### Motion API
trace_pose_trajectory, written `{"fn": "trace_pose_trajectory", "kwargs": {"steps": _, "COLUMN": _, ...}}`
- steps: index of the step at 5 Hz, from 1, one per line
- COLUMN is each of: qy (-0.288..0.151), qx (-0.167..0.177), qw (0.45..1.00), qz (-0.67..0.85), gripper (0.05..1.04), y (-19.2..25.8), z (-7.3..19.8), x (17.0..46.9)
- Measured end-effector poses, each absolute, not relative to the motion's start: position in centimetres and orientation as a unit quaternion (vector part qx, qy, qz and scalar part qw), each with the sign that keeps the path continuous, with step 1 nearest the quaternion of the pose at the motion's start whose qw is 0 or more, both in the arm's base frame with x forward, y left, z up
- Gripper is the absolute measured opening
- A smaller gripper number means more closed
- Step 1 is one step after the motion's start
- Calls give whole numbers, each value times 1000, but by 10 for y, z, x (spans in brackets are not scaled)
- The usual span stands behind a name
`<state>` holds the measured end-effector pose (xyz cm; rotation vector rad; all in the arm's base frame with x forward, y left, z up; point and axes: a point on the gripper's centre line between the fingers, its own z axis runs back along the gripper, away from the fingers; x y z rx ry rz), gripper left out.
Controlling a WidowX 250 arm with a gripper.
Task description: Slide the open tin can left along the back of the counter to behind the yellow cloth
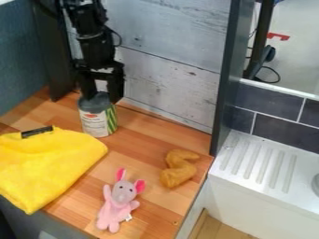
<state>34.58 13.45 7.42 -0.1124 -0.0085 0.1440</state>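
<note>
The black gripper (pixel 101 96) hangs down at the upper left, right at the top of a can (pixel 96 122). It is open, its two fingers apart at the can's dark grey top; whether they touch it I cannot tell. The can stands upright on the wooden counter, with a white and green-striped label. A yellow cloth (pixel 48 163) lies to the left front of it. Nearer the front is a pink and grey plush toy (pixel 118 204), and to its upper right lies a brown, curved object (pixel 177 169).
A small black object (pixel 37 132) lies on the cloth's upper edge. White wooden panels (pixel 168 79) rise behind the counter (pixel 146 135), and a dark upright post (pixel 225 79) bounds it on the right. Beyond that is a white ridged drainboard (pixel 259 163) with dark tiles behind.
</note>
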Motion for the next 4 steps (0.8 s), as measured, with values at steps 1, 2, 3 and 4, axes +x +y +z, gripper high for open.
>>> {"fn": "trace_pose_trajectory", "kwargs": {"steps": 1, "qy": -35, "qx": -44, "qw": 997, "qz": 59, "gripper": 1000, "y": 125, "z": 107, "x": 325}}
{"fn": "trace_pose_trajectory", "kwargs": {"steps": 2, "qy": -42, "qx": -13, "qw": 998, "qz": 51, "gripper": 1000, "y": 117, "z": 131, "x": 287}}
{"fn": "trace_pose_trajectory", "kwargs": {"steps": 3, "qy": -31, "qx": 26, "qw": 998, "qz": 45, "gripper": 1000, "y": 109, "z": 147, "x": 249}}
{"fn": "trace_pose_trajectory", "kwargs": {"steps": 4, "qy": -5, "qx": 25, "qw": 999, "qz": 30, "gripper": 1000, "y": 92, "z": 146, "x": 219}}
